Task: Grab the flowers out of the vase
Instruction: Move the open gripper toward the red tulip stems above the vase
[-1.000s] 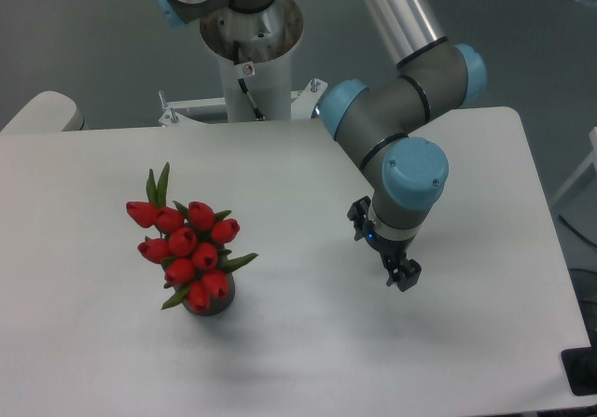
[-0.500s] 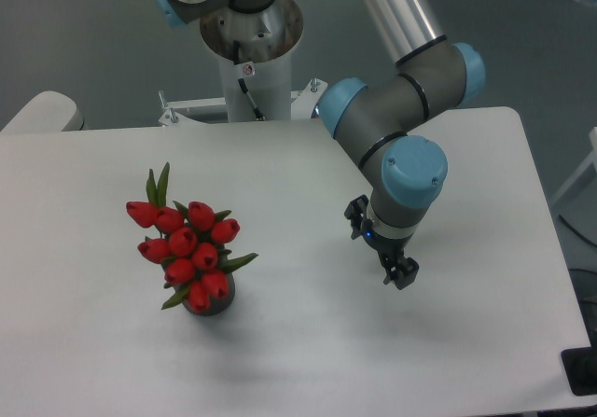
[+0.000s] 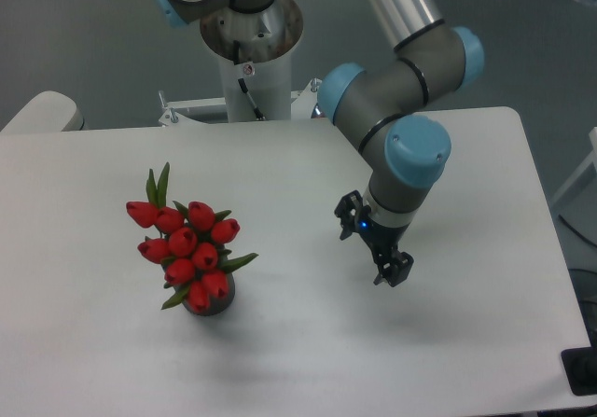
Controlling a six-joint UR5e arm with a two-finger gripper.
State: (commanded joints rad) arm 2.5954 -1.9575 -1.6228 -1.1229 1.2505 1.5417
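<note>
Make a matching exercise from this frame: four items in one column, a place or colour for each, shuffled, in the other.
Items:
1. flowers
2. vase
3. gripper
4. table

Descriptions:
A. white surface under everything
B. dark, mostly hidden beneath the buds
C. red, standing at left of centre
D. hanging over the right half, holding nothing

Pairs: 1-C, 2-B, 3-D, 4-A

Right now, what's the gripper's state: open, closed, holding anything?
Gripper: holds nothing, well apart from the flowers; fully open.
</note>
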